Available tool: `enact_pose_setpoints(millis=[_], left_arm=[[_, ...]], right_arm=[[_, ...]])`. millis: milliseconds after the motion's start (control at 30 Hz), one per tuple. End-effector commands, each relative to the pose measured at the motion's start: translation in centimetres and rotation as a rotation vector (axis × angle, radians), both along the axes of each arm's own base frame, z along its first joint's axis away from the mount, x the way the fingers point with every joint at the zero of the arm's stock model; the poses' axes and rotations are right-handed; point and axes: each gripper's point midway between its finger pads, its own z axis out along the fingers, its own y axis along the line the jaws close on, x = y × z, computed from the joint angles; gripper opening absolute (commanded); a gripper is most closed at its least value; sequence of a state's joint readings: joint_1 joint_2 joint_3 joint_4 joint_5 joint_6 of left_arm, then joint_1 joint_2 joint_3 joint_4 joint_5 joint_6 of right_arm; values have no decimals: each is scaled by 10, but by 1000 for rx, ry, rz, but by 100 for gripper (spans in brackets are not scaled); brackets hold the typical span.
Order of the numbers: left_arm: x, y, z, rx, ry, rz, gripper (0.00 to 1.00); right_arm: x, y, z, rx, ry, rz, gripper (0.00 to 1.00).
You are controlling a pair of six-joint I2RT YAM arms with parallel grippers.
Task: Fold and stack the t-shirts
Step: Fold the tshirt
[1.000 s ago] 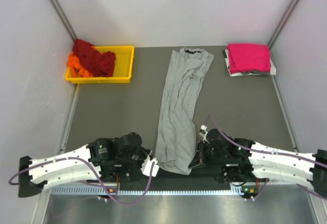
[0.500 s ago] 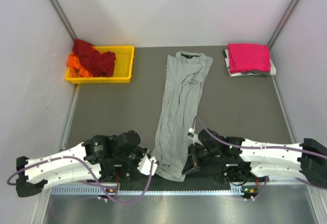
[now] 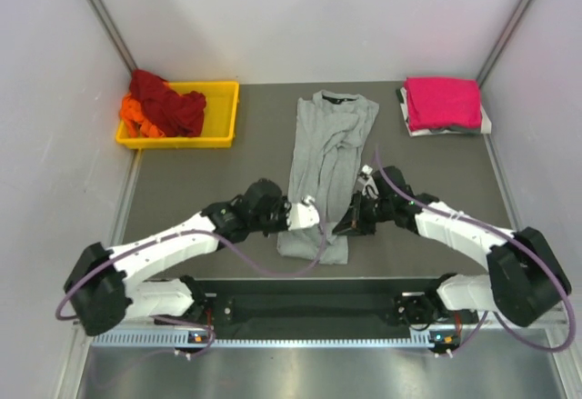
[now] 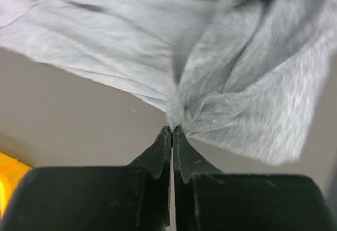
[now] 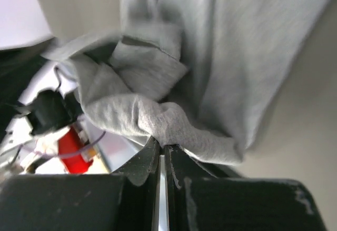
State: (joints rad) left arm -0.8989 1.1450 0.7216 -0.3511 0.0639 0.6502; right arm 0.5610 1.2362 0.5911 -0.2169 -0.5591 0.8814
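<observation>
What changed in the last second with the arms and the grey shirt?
Both arms reached out from the near edge, the left gripper and right gripper carrying the near hem of the grey t-shirt toward its collar, so the shirt lies shorter. Both stayed shut on the cloth. The pink t-shirt and the yellow tray did not move.
</observation>
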Motion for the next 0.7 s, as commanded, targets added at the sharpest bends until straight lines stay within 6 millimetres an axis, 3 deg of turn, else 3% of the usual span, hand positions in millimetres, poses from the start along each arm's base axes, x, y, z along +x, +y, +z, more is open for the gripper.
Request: enact_pose_setpoints(millis=[0,33,67,167,200,233,300,333,367,433,467,667], left_arm=[[72,-21,45,-178,-95,153,0],[87,-24,56,-206,-104,183,0],[101,-21,47,-193,-83,212,0],[126,-27,58,-234,-86,235,0],[135,-25,49,-220,-72,250,0],[146,-28,58,-238,-98,257,0],[159,-30,46,-217,-83,265,0],[168,-34,52,-223,-96,267,0],[176,-31,37,-196,-68,284,0],[188,-32,36,-197,-60,296,0],[193,-33,26,-188,-40,301,0],[225,-22,14,-197,-11,371,0]], right_arm=[[39,-7,9,-14,-118,32,0],[52,-12,9,-17,-131,3,0],[60,-14,8,-20,-137,-8,0],[88,-20,8,4,-157,-43,0],[98,-19,9,24,-167,-49,0],[106,-24,9,27,-172,-69,0],[119,-24,7,28,-180,-84,0],[128,-28,7,33,-192,-104,0],[132,-28,7,41,-192,-110,0],[143,-33,3,57,-172,-139,0],[149,-33,4,69,-191,-145,0],[176,-41,-1,83,-193,-207,0]])
